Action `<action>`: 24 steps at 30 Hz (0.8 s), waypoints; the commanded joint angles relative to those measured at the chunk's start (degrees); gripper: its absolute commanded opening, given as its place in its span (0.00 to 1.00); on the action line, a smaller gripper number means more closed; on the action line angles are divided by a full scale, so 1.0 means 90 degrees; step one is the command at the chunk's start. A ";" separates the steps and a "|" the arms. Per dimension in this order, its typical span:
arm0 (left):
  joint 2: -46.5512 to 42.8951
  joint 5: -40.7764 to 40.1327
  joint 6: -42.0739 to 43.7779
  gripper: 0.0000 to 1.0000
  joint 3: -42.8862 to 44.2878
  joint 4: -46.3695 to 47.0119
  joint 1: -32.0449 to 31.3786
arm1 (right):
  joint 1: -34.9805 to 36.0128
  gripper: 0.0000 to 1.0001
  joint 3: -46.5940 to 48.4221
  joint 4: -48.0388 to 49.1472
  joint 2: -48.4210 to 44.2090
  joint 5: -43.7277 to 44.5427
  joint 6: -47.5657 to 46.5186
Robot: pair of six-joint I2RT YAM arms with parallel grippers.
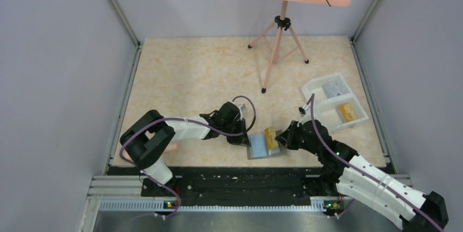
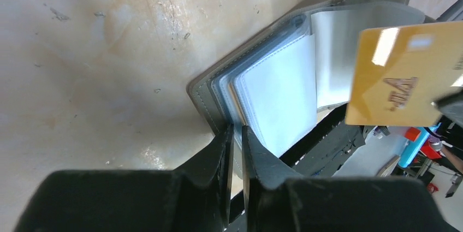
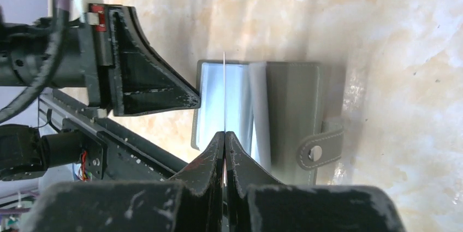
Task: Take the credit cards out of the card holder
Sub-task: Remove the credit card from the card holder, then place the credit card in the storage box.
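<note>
Top camera: the card holder (image 1: 261,149) is lying open on the table (image 1: 191,79), right between the two sets of jaws. The left gripper (image 1: 241,138) is sitting at one edge and the right gripper (image 1: 282,137) at the other. A yellow card (image 1: 269,137) is sticking up over the holder at the right jaws. Well off behind the right gripper, a white tray (image 1: 326,116) is holding a grey card (image 1: 331,88) and a second yellow card (image 1: 347,112).

Left wrist cam: the jaws are squeezing nearly together, pinching the side edge of the holder's dark cover. The pale sleeves (image 2: 284,95) are fanning out just past the fingertips. The yellow card is hanging further out, and I can't tell if it's clear of the pocket.

Right wrist cam: the jaws are clamping tight on the yellow card, which is showing edge-on as a thin line running straight out from the tips. The holder is lying just beyond, with the snap tab (image 3: 319,148) off to the right of the jaws and the left gripper touching the holder's opposite edge.
</note>
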 commanded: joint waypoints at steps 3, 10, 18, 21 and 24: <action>-0.0198 -0.0347 0.0317 0.19 0.0255 -0.0739 0.0034 | -0.0073 0.00 0.0931 -0.0679 -0.0144 0.0236 -0.0778; -0.1259 -0.0416 0.0467 0.34 0.0712 -0.1417 0.0100 | -0.0071 0.00 0.1481 -0.0677 -0.0028 -0.0309 -0.1425; -0.3004 0.0537 0.0672 0.54 0.0554 -0.1041 0.0691 | -0.0083 0.00 0.2049 -0.0633 0.0071 -0.1615 -0.2121; -0.3463 0.0823 0.0896 0.61 0.0357 -0.0719 0.0807 | -0.0076 0.00 0.2096 -0.0498 0.0191 -0.2172 -0.2211; -0.3677 0.1175 0.1167 0.64 0.0310 -0.0637 0.0825 | -0.0080 0.00 0.2051 -0.0123 0.0338 -0.2812 -0.2181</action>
